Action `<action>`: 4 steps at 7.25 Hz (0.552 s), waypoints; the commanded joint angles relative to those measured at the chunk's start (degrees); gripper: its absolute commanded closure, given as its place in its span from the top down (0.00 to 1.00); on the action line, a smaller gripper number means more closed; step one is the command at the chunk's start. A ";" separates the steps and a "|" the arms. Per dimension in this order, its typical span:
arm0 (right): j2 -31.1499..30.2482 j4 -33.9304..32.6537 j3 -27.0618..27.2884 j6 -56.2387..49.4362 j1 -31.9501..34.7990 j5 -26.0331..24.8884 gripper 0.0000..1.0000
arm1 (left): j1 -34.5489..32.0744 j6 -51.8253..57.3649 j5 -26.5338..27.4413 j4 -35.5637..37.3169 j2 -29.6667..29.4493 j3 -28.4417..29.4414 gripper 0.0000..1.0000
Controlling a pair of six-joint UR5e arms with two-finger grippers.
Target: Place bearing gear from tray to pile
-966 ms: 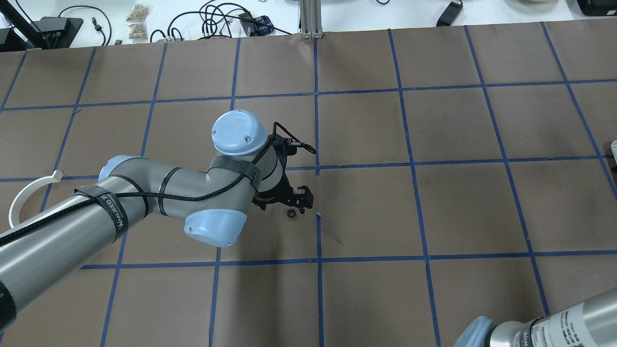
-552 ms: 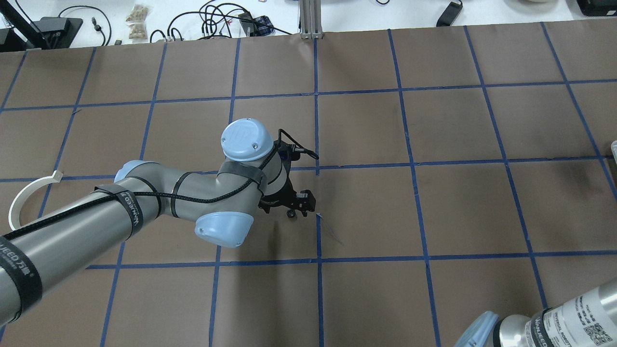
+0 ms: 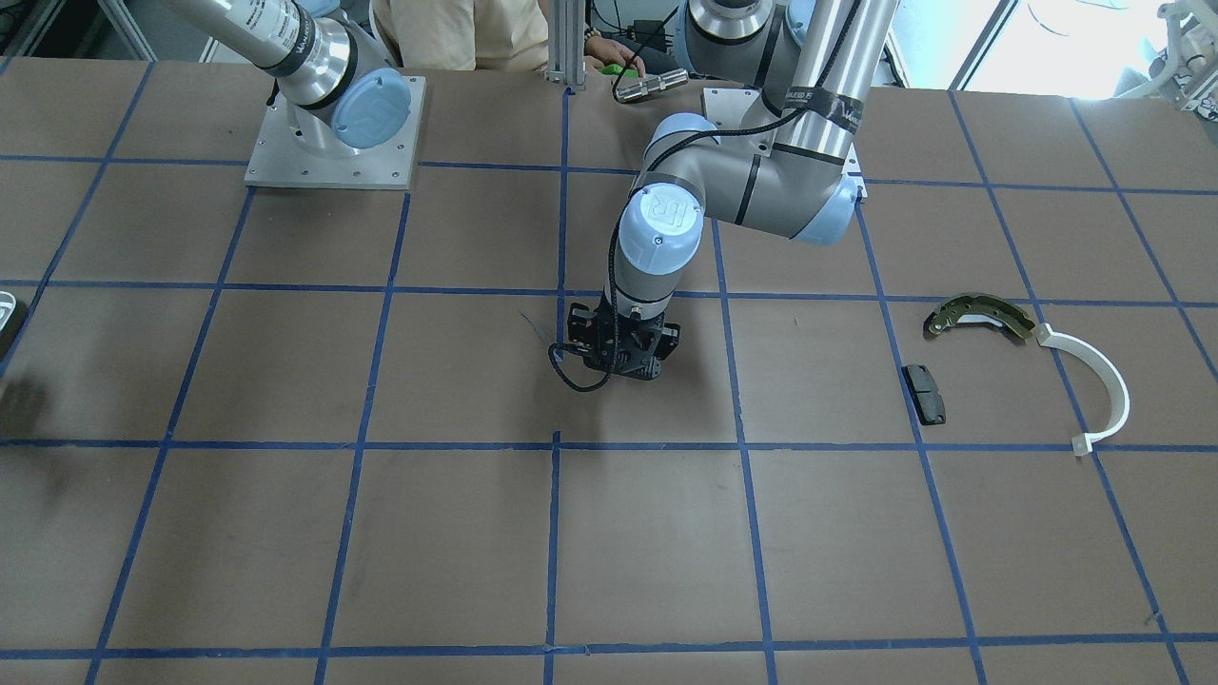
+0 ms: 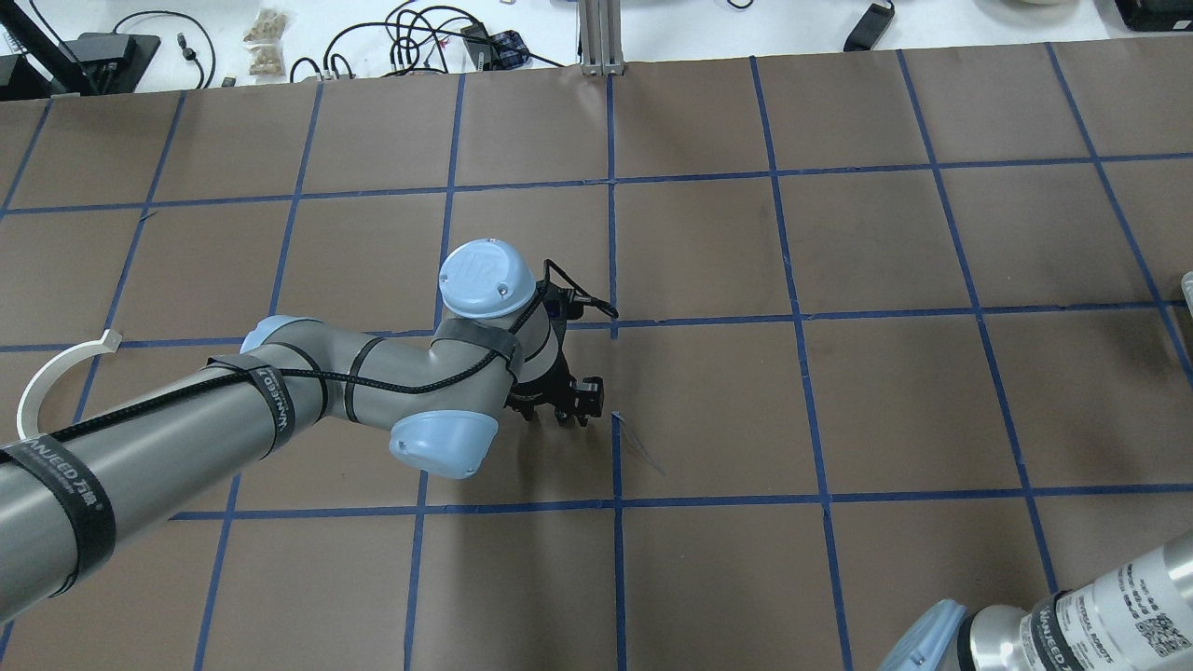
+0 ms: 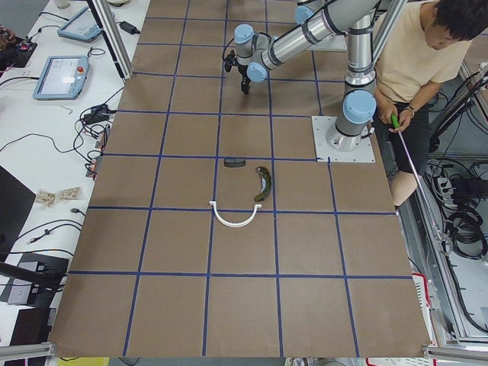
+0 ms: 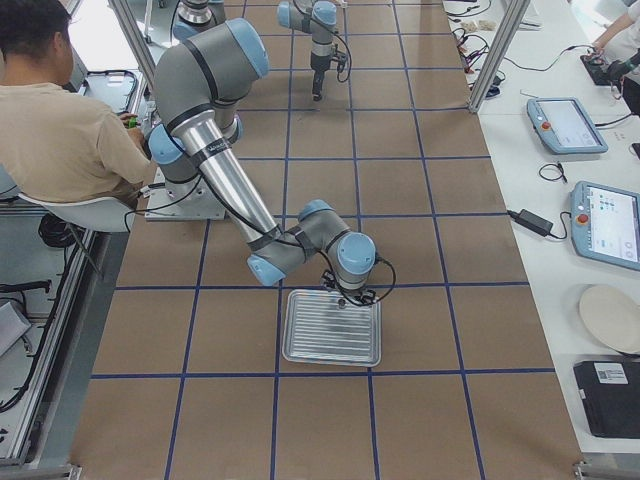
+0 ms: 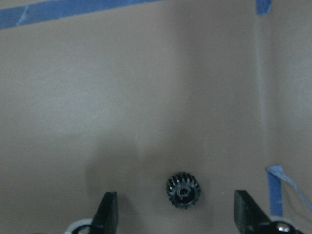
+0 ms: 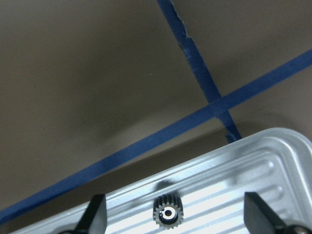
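A small black bearing gear (image 7: 184,190) lies flat on the brown table between the pads of my left gripper (image 7: 176,217), which is open and not touching it. That gripper (image 4: 562,412) points down near the table's middle and also shows in the front view (image 3: 623,360). My right gripper (image 8: 176,217) is open over a ribbed metal tray (image 8: 265,161), where a second gear (image 8: 167,212) lies. The pile sits apart on my left: an olive brake shoe (image 3: 980,314), a white arc (image 3: 1104,381) and a dark pad (image 3: 924,394).
Blue tape lines grid the brown table. The tray (image 6: 332,328) lies at the table's right end under my right gripper (image 6: 345,300). An operator (image 5: 427,53) sits behind the robot base. Cables and tablets lie on the white bench beyond the table's far edge.
My left arm has lowered over the gear on the table. In the overhead view the gear is now hidden under the gripper. The right arm's elbow has shifted slightly.
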 commanded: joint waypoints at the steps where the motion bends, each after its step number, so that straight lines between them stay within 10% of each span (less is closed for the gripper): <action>1: 1.86 -0.67 -0.14 -0.61 -0.13 -0.55 0.97 | -0.03 0.39 0.04 0.01 -0.11 0.06 0.13; 4: 1.53 -0.84 -0.23 -0.53 -0.22 -1.60 0.88 | 0.23 0.31 1.35 0.01 0.42 1.11 0.00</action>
